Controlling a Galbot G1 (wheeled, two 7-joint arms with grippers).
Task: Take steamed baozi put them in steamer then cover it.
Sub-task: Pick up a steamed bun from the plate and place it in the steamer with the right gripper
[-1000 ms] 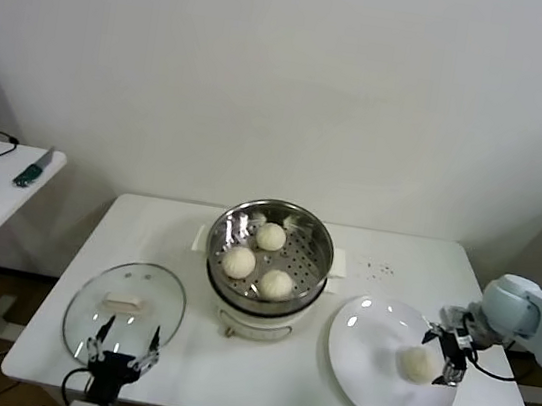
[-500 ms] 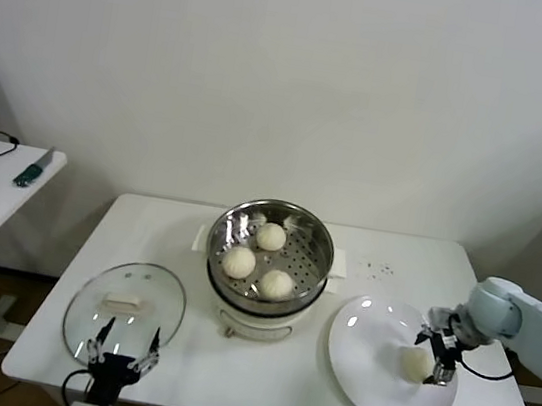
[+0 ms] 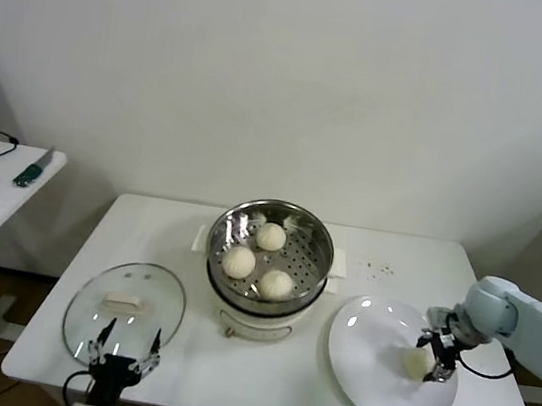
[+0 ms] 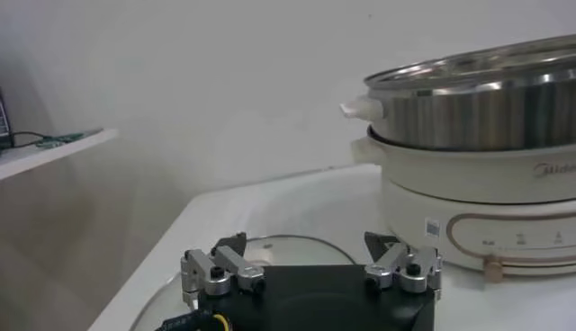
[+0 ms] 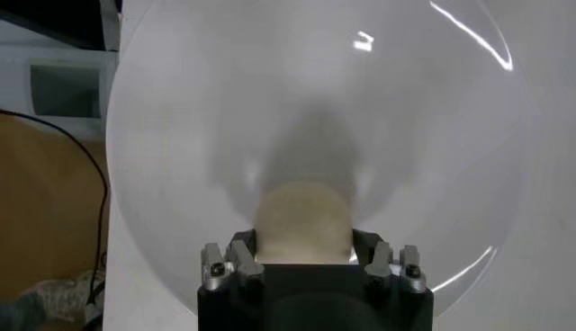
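Left claw [image 3: 122, 352] parked at near worktop [image 3: 255, 388] edge, fingers spread and released, just over near rim of cover [image 3: 125, 311] lying flat. Right claw [image 3: 439, 360] down on white plate [image 3: 368, 373], clenched around last baozi [image 3: 416, 362]. Farther back, steamer [image 3: 269, 253] uncovered, holding three baozi [image 3: 239, 262] on perforated tray.

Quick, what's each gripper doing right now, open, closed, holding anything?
Left gripper: open, empty, at the near edge of the round clear glass lid.
Right gripper: around the last cream-white dough bun on the flat white plate; closed, holding it.
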